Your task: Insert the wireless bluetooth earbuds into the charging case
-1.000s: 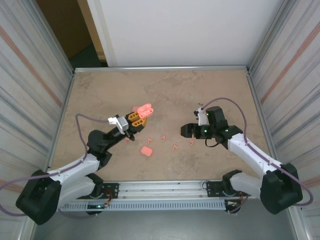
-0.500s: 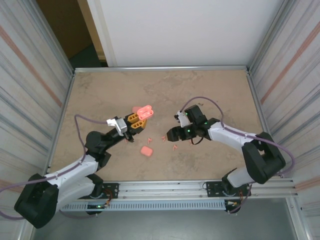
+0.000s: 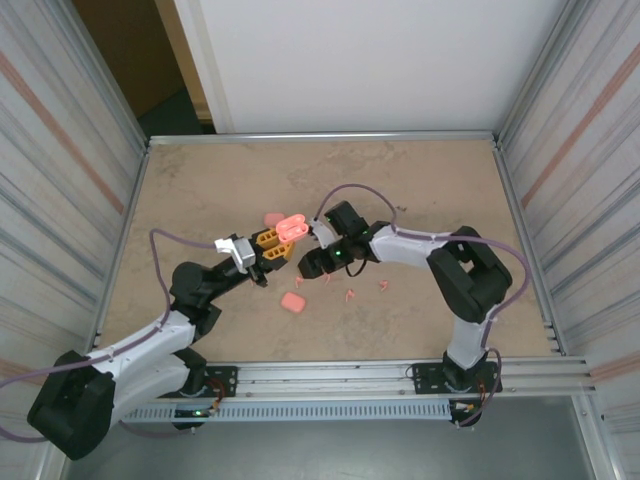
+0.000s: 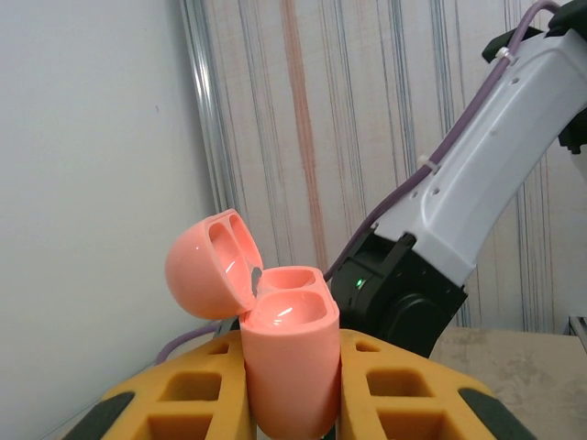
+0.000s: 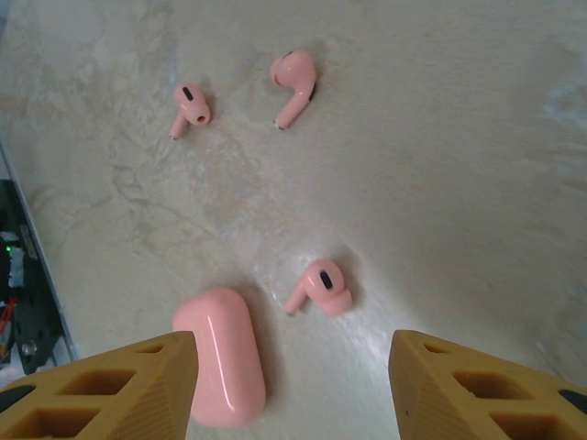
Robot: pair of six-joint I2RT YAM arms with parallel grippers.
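Surface [image 3: 420, 190]: beige, marbled, metal-edged. On it, near the middle, a closed case [image 3: 293, 301] lies flat. Earbuds [image 5: 321, 289] are scattered loose: one just beside that case without touching it, two close together farther off. A second case [image 3: 272, 217] lies farther back.

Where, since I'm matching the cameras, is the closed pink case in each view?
Top external: closed case lies on the table, low centre.
Right wrist: closed case bottom left, beside one yellow finger.
Left wrist: aimed at the open case, held upright.
Shared landmark: loose earbuds beside it.
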